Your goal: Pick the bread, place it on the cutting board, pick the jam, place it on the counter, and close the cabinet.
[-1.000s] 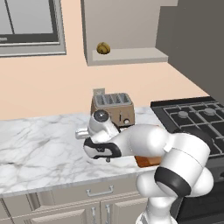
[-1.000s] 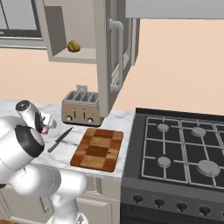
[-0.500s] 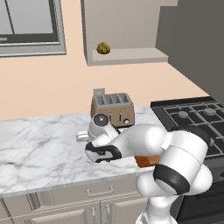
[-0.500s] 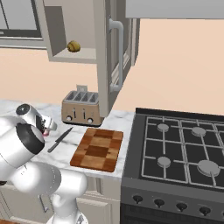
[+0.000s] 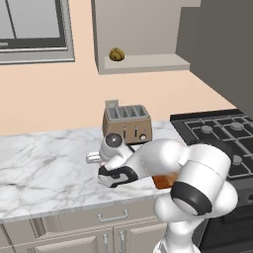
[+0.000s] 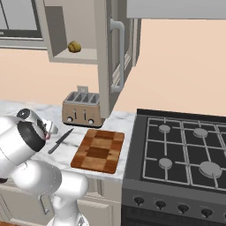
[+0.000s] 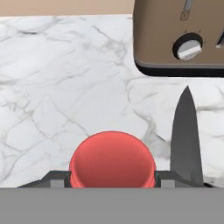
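my tool clamped on jam, low over tabletop | knife at 3 o'clock of jam | toaster at 1 | bread on cabinet shelf, door open | cutting board bare

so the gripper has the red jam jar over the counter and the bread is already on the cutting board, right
Not quite: the bread sits on the open cabinet's shelf, as the right base view shows; the cutting board is bare. The gripper does hold the jam over the counter.
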Robot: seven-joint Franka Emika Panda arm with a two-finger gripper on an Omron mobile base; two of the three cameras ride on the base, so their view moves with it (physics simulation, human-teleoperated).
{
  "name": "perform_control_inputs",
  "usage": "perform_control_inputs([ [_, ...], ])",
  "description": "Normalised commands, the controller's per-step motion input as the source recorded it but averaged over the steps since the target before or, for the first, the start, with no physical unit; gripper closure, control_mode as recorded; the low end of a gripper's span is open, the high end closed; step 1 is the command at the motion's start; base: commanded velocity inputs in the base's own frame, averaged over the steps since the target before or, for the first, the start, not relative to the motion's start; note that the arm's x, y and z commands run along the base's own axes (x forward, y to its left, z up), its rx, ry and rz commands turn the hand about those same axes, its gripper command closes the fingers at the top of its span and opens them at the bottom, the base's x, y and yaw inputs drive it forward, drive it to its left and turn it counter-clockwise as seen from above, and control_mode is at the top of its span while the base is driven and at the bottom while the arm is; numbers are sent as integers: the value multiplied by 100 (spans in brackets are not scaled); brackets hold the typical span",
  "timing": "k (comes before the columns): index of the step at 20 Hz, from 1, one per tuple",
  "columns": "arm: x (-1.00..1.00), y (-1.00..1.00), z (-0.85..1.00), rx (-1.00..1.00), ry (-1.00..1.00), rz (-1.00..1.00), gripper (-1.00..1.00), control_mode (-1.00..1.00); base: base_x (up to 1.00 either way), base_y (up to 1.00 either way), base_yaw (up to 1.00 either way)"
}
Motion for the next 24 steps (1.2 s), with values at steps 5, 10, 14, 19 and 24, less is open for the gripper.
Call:
perform_control_inputs([
  [5, 2, 1, -4, 0, 0, 0, 100, -100, 0, 0, 0],
  [10, 2, 2, -10, 0, 0, 0, 100, -100, 0, 0, 0],
  [14, 1, 2, -17, 0, 0, 0, 100, -100, 0, 0, 0],
  [19, 0, 1, -15, 0, -1, 0, 100, -100, 0, 0, 0],
  [24, 0, 2, -20, -1, -3, 0, 100, -100, 0, 0, 0],
])
